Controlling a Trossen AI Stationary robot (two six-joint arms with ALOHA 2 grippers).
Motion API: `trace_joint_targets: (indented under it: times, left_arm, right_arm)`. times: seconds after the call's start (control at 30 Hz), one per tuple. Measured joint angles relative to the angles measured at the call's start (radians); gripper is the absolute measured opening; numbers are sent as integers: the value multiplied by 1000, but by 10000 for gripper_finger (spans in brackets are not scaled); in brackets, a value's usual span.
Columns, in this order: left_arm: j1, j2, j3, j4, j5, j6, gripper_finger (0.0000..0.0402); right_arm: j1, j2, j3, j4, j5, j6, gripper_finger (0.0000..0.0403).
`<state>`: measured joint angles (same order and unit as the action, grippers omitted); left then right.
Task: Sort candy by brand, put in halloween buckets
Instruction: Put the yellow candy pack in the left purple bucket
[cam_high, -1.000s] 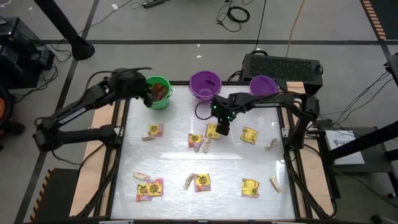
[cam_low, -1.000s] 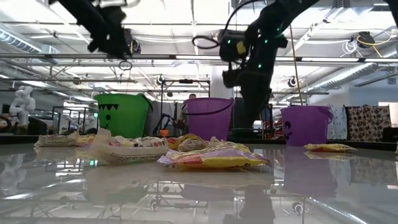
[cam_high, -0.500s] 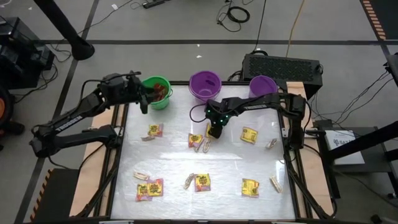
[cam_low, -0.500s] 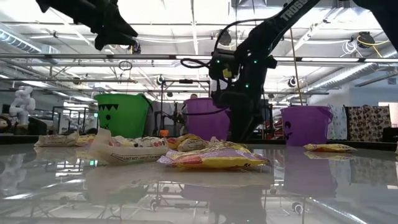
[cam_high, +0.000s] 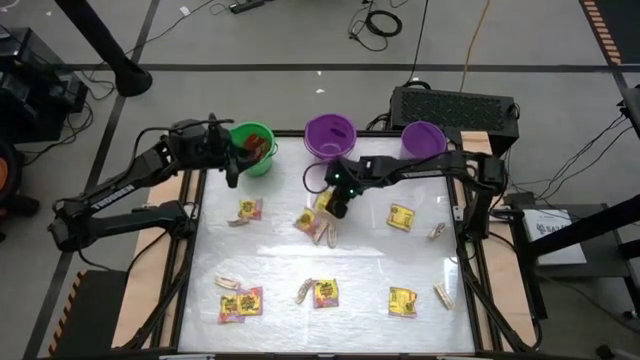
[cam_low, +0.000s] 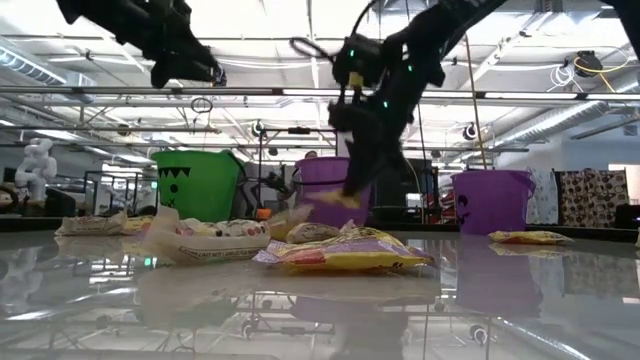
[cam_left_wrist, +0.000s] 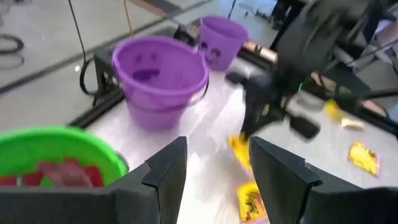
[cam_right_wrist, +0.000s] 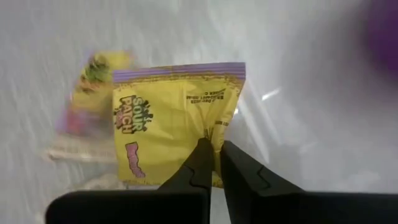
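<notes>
Three halloween buckets stand along the far edge: green (cam_high: 256, 148) with red candy inside, purple (cam_high: 329, 135) and lavender (cam_high: 423, 137). Candy lies scattered on the white table: yellow packets (cam_high: 400, 216), pink-and-yellow ones (cam_high: 248, 209), and tan pieces (cam_high: 437, 231). My right gripper (cam_high: 336, 206) is just in front of the purple bucket, shut on a yellow packet (cam_right_wrist: 168, 118). My left gripper (cam_left_wrist: 214, 168) hovers open and empty beside the green bucket's left rim (cam_left_wrist: 56, 140). My right gripper pinches the yellow packet between its two fingers near one corner (cam_right_wrist: 214, 138), at the end away from the purple-striped seal. The wrapper creases at the pinch. The fingers come from above, slanting. The packet (cam_low: 335, 198) hangs clear of the table.
A small heap of packets and tan pieces (cam_high: 318, 230) lies under the right gripper. More candy lies along the near side (cam_high: 327, 292), (cam_high: 402, 300), (cam_high: 240, 303). A black box (cam_high: 455, 105) stands behind the table's far right corner.
My right gripper has dropped onto the yellow packet, shut on it, then risen with it, shifting a little toward the table's left. The packet has come up off the table. My left gripper has shifted a little toward the near side, beside the green bucket.
</notes>
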<state>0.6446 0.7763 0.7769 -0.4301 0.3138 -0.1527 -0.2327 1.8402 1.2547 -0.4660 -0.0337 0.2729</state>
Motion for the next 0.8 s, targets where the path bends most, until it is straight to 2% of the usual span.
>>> trace_joint_targets:
  times: [0.17,0.3,0.37,0.5,0.63,0.8]
  left_arm:
    - [-22,14,0,-82,-1,1,180]
    - [-43,22,0,-103,-9,0,180]
    - [-52,22,0,-107,-10,0,180]
    - [-64,14,0,-180,-19,4,180]
    - [-63,13,0,-337,-100,5,180]
    - [-63,13,0,-455,-196,3,180]
  right_arm:
    - [-4,-71,54,45,17,-57,4]
    - [-24,-101,104,85,72,-127,4]
    - [-42,-101,132,103,112,-167,3]
    - [-89,-101,177,169,260,-205,2]
    - [-152,-100,185,208,345,-206,4]
    - [-211,-99,186,165,344,-207,12]
